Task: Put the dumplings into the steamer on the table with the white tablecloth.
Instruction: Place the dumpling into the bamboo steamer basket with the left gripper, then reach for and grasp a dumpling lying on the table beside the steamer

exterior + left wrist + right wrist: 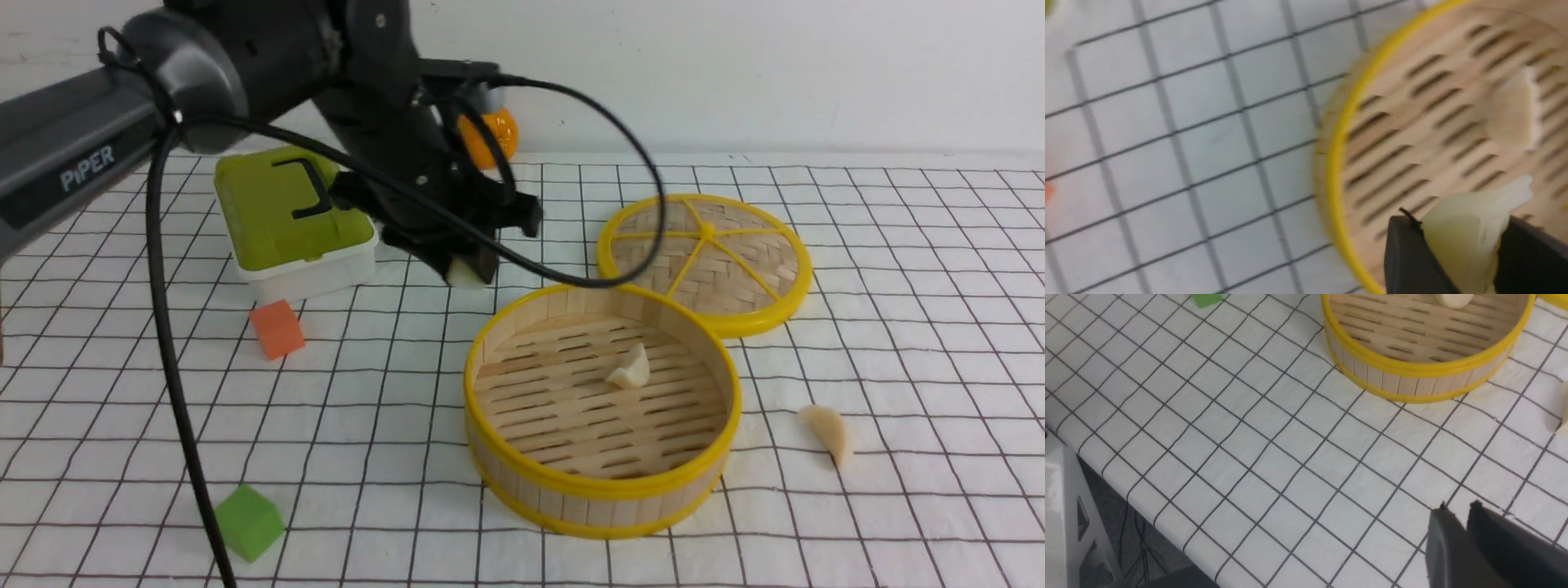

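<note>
Only one word can be read: "PiPER". It is printed in pale letters on the long dark grey tube of the robot's left arm (73, 155), seen in the front view. Nothing else can be read.

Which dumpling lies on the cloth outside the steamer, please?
The cream crescent dumpling right of the yellow-rimmed bamboo steamer; the second lies inside, the third in the left pincer.

Bright, diffuse light is falling from overhead, casting only faint shadows beside the steamer (604, 490). The left wrist view is smearing with motion blur; the others are showing sharp.
</note>
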You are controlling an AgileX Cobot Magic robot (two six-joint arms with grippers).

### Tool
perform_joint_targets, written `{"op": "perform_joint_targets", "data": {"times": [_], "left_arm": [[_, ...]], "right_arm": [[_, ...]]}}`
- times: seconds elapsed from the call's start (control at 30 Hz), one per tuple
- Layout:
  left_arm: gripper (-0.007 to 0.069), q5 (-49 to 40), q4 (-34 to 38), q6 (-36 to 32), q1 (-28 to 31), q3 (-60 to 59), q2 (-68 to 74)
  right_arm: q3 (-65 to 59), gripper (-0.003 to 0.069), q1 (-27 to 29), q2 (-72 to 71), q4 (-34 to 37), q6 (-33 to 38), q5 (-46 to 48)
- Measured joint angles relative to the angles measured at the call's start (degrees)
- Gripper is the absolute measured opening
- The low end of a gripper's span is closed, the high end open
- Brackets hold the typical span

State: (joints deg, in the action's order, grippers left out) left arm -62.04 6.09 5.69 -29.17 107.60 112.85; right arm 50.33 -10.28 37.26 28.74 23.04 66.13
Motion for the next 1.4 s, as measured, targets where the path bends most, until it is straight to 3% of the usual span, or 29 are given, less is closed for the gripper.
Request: {"op": "perform_joint_targets", "data": {"times": [0.23,0.57,0.67,0.83,1.0,1.2,1.4], "left_arm": [[0.025,4.6,0.6,3.6,-5.2,-0.2,6.9],[0.0254,10.2,-5.6,10.9,-5.5,-0.2,14.2],[0.0285,10.9,-6.8,12.2,-5.5,-0.2,14.3],[0.0424,8.7,-7.5,12.9,-5.5,0.6,13.7],[0.0456,4.4,-7.5,10.5,-5.5,0.7,7.8],[0.0437,-1.0,-7.9,8.5,-5.5,-2.1,-7.1],[0.0297,0.8,-9.3,10.3,-5.5,-21.6,-27.8]], "right_arm": [[0.0,0.0082,0.0,0.0,0.0,0.0,0.9],[0.0,0.0091,0.0,0.0,-0.5,0.0,1.1],[0.0,0.0092,0.0,0.0,-0.5,0.0,1.1],[0.0,0.0098,0.0,0.0,-1.3,-0.1,1.0],[0.0,0.0106,0.0,1.1,-7.9,-5.5,-0.7],[0.0,0.0115,0.0,8.4,-17.6,-14.2,-2.6],[0.0,0.0154,0.0,22.3,-20.1,-18.1,-8.4]]}}
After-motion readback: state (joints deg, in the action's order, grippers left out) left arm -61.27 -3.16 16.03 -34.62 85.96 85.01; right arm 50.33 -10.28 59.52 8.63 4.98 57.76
